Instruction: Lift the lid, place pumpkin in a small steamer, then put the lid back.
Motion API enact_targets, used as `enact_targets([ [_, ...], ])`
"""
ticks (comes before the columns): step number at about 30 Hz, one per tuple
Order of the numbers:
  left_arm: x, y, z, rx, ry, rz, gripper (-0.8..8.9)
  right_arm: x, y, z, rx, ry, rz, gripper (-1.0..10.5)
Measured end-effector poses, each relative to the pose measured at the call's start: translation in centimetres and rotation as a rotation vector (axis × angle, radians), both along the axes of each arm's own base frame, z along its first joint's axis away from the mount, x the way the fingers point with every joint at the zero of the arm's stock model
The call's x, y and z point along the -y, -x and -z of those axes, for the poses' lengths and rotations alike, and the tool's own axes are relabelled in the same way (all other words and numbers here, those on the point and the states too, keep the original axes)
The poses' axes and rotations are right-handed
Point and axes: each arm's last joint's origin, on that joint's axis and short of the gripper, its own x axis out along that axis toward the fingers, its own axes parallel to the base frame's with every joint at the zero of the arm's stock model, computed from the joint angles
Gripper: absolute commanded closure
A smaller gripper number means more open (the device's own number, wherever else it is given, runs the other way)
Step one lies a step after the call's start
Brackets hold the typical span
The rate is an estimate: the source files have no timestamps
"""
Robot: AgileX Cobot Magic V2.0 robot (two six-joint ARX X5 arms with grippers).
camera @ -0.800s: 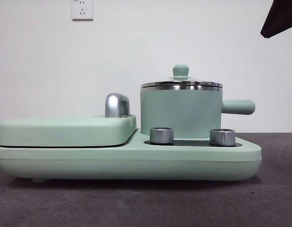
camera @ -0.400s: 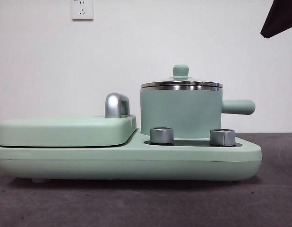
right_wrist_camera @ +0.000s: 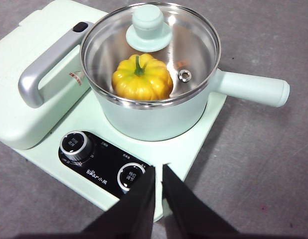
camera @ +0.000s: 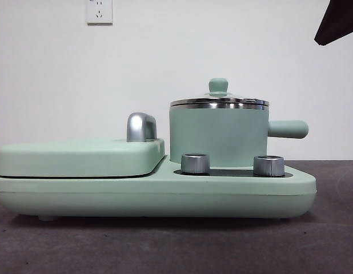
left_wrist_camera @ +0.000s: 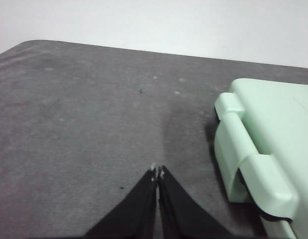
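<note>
The small steamer (camera: 219, 136) stands on the right side of the green cooker base (camera: 153, 194); it also shows in the right wrist view (right_wrist_camera: 159, 117). The lid (right_wrist_camera: 149, 30) sits on the pot, its knob (camera: 218, 85) on top. The pumpkin (right_wrist_camera: 142, 78) lies inside the pot, seen through the glass. My right gripper (right_wrist_camera: 158, 172) hovers above the cooker's front edge near the dials, jaws nearly together, holding nothing. My left gripper (left_wrist_camera: 157, 174) is shut and empty over bare table, left of the cooker.
A flat green cover (camera: 79, 157) with a chrome handle (camera: 141, 127) fills the cooker's left side. Two steel dials (camera: 195, 163) sit in front of the pot. The pot's side handle (camera: 288, 129) points right. A dark arm tip (camera: 338, 21) shows at the top right.
</note>
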Motion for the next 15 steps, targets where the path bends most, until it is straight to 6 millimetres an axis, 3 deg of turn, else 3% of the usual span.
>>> enact_targets([
  [15, 0.20, 0.00, 0.00, 0.000, 0.000, 0.021, 8.07, -0.01, -0.02, -0.03, 0.004, -0.002, 0.000, 9.3],
])
